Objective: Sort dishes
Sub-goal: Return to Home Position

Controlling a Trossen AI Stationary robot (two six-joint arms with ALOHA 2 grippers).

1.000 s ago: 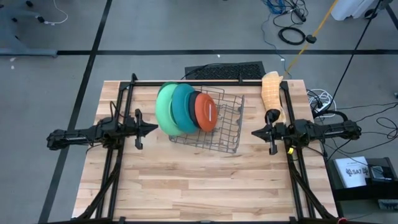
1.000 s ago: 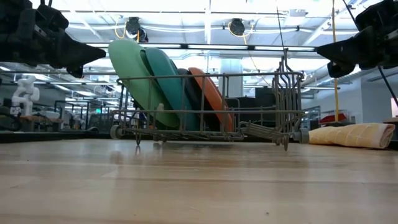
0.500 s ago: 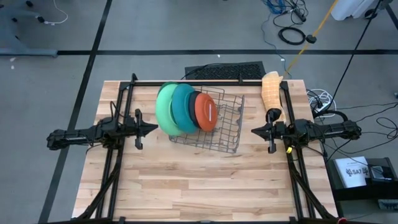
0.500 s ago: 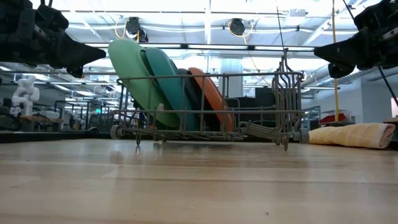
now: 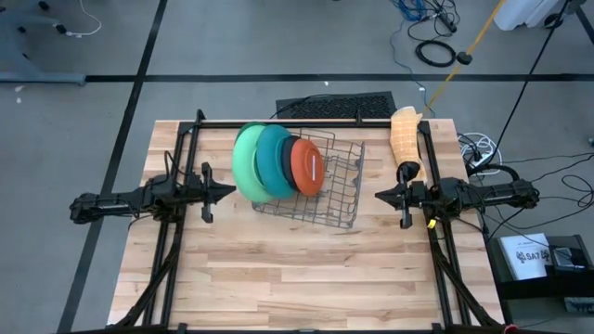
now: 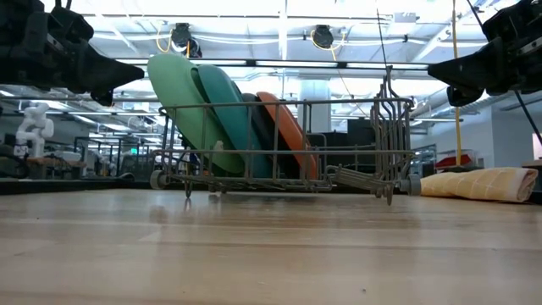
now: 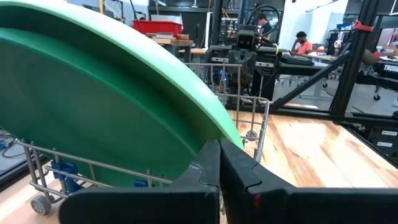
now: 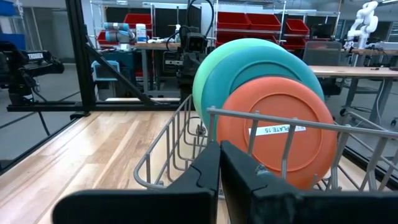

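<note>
Wooden table (image 5: pixel 278 278), from above: light-green plate (image 5: pixel 243 162), teal plate, dark plate and orange-red plate (image 5: pixel 306 167) stand on edge in the wire rack (image 5: pixel 339 199). They are at two o'clock from the left gripper (image 5: pixel 225 192) and ten o'clock from the right gripper (image 5: pixel 380 197). Low view: both grippers hang clear of the plates. Wrist views: each gripper's fingers are pressed together, holding nothing.

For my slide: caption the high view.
Light-green plate, teal plate, dark plate, orange plate in wire rack; left gripper, right gripper shut alongside.

Four round plates stand on edge in the left part of the grey wire rack (image 5: pixel 339 190), close together and all leaning left. The large light-green plate (image 5: pixel 241 165) is leftmost and overhangs the rack's left end. The large teal-green plate (image 5: pixel 270 158) comes next. The smaller orange-red plate (image 5: pixel 306 167) is rightmost, its orange face turned right, with a dark plate between it and the teal one.
</note>
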